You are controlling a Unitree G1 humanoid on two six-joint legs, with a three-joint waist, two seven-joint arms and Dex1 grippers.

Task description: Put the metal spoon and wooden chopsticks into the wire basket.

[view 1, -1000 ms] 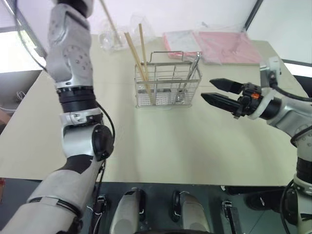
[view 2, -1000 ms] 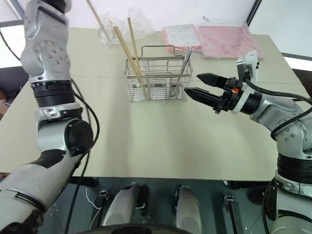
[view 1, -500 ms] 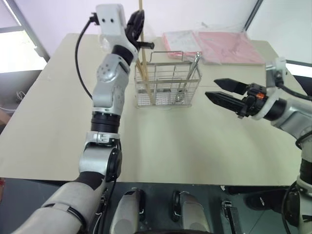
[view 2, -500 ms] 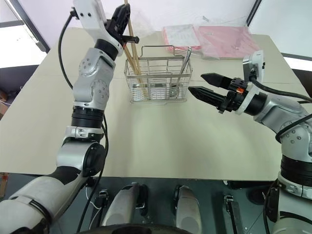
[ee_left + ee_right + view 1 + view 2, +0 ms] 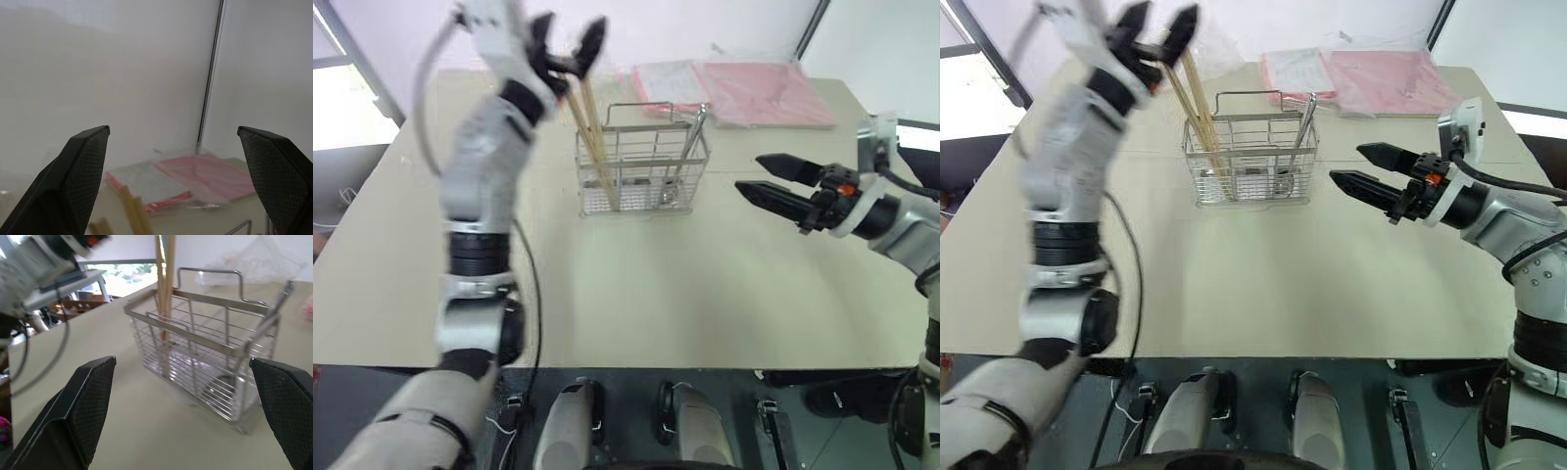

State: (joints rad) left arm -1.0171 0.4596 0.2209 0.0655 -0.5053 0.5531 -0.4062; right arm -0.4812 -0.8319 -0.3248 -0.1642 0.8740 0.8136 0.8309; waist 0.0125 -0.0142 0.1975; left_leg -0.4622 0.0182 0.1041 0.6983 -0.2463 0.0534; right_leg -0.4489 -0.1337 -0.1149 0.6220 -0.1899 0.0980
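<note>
On your worktop [image 5: 636,294], both empty tools are gaping; left tool [image 5: 570,41] is risking snagging wooden chopsticks [image 5: 592,127] inside wire basket [image 5: 644,168].

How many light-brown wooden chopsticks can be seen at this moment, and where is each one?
3, though they overlap, so the count is uncertain. The light-brown wooden chopsticks stand close together, leaning, in the left end of the silver wire basket, their tops below the open left gripper.
</note>
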